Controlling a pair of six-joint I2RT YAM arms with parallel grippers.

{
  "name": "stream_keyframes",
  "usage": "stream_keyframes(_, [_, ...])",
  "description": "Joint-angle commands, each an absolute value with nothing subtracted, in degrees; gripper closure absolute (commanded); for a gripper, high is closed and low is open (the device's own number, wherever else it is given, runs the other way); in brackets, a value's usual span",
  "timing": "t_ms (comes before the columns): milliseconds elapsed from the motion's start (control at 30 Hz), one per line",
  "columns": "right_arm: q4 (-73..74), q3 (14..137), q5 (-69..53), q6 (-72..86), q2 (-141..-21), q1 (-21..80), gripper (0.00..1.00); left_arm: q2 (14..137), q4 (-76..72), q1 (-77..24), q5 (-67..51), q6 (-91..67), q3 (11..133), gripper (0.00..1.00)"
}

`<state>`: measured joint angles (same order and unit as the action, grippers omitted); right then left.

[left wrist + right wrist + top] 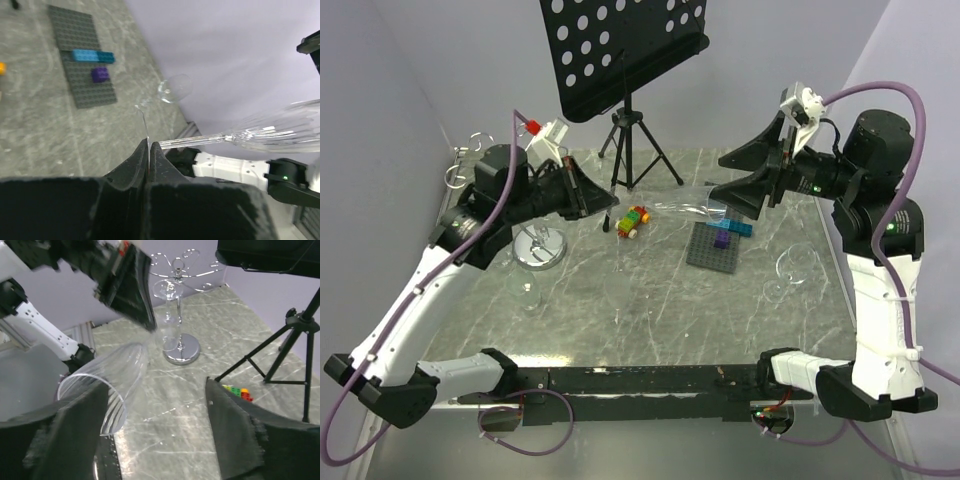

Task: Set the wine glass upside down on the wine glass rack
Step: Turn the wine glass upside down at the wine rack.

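Observation:
A clear ribbed wine glass (685, 205) hangs level in the air between my two grippers. My left gripper (608, 205) is shut on the thin edge of its foot (148, 142), and the stem (200, 141) and bowl (280, 132) run away to the right. My right gripper (155, 425) is open, its jaws wide apart. The bowl (107, 385) lies close by its left finger (75, 430); I cannot tell whether they touch. The chrome wine glass rack (538, 248) stands at the back left, below my left arm, its round base (182, 351) and curled hooks (177, 262) in the right wrist view.
A black music stand (620, 50) on a tripod (638, 140) stands at the back. A grey brick plate (717, 245) and a small toy car (633, 222) lie mid-table. Another glass (795, 265) lies at the right, one more (530, 295) near the rack.

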<state>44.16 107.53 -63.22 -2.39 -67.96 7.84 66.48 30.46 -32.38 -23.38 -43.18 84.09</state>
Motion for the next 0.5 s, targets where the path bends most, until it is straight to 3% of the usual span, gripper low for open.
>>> stream_keyframes(0, [46.0,107.5,-64.4,-8.2,-64.6,7.4,0.12,63.4,39.2,-32.7,-13.7,-36.8,93.1,0.99])
stream_keyframes(233, [54.0,108.5,-67.1,-17.0,-60.6,3.6,0.05,62.6,51.2,-32.7,-1.5,-30.9,101.2,0.99])
stream_keyframes(467, [52.4,103.3,-72.4,-17.0,-58.4,0.3,0.05,62.8,57.6,-32.7,5.4,-24.3,106.6,0.99])
